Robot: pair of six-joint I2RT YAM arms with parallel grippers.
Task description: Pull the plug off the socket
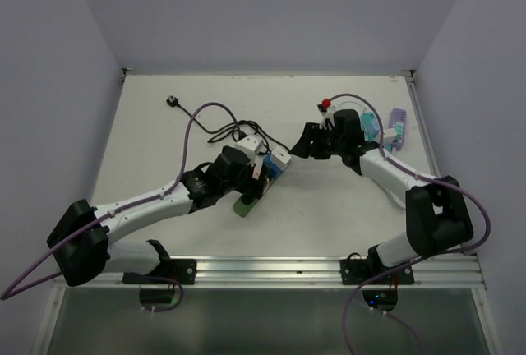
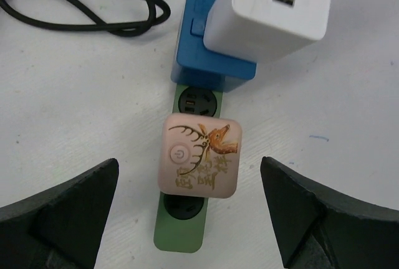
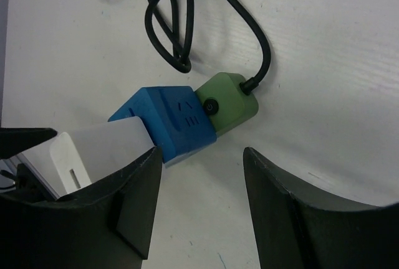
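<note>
A green socket strip (image 2: 181, 235) lies on the white table. A pink cube plug with a deer print (image 2: 199, 157) sits in it, then a blue cube adapter (image 2: 199, 57) carrying a white charger plug (image 2: 274, 10). My left gripper (image 2: 190, 213) is open wide, its fingers on either side of the pink plug and the strip's end, touching neither. My right gripper (image 3: 201, 157) is open with only bare table between the fingers. Its left finger (image 3: 106, 213) is next to the white charger (image 3: 93, 157). From above, the right gripper (image 1: 302, 145) is just right of the white charger (image 1: 280, 159).
The strip's black cable (image 3: 168, 20) coils behind it and ends in a loose plug (image 1: 173, 102) at the back left. Teal and purple objects (image 1: 386, 129) sit at the back right. Walls enclose the table on three sides.
</note>
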